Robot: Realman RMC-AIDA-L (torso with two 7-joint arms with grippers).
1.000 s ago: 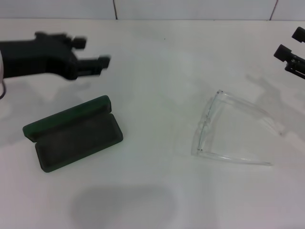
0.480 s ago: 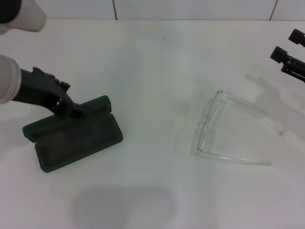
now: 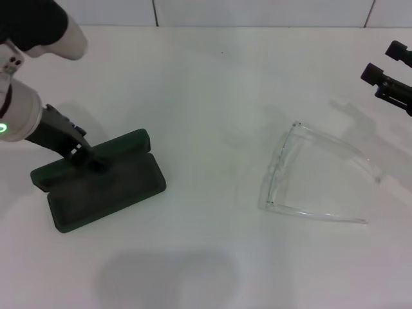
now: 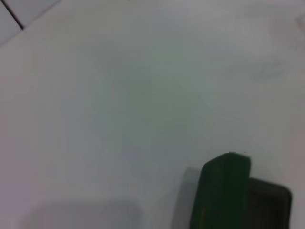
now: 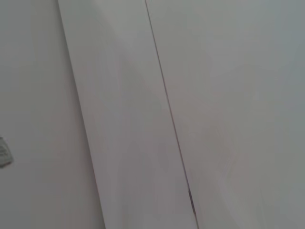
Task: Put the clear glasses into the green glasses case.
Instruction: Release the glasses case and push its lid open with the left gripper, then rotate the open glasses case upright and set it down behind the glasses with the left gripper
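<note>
The green glasses case (image 3: 106, 187) lies open at the table's left, its lid (image 3: 119, 143) folded back and the dark lining facing up. My left gripper (image 3: 92, 159) has come down from the upper left and hovers above the lid's inner edge by the hinge. The left wrist view shows one end of the case (image 4: 224, 188). The clear glasses (image 3: 309, 177) lie unfolded on the table at the right, well apart from the case. My right gripper (image 3: 385, 61) hangs open at the far right edge, behind the glasses and above the table.
The white table (image 3: 206, 96) runs back to a tiled wall (image 3: 257, 11). A broad bare stretch separates case and glasses. The right wrist view shows only white panels with a dark seam (image 5: 169, 119).
My left arm has swung down and toward me from behind the case, and its gripper now hovers above the case lid. The right gripper has drifted slightly left. Case and glasses have stayed put.
</note>
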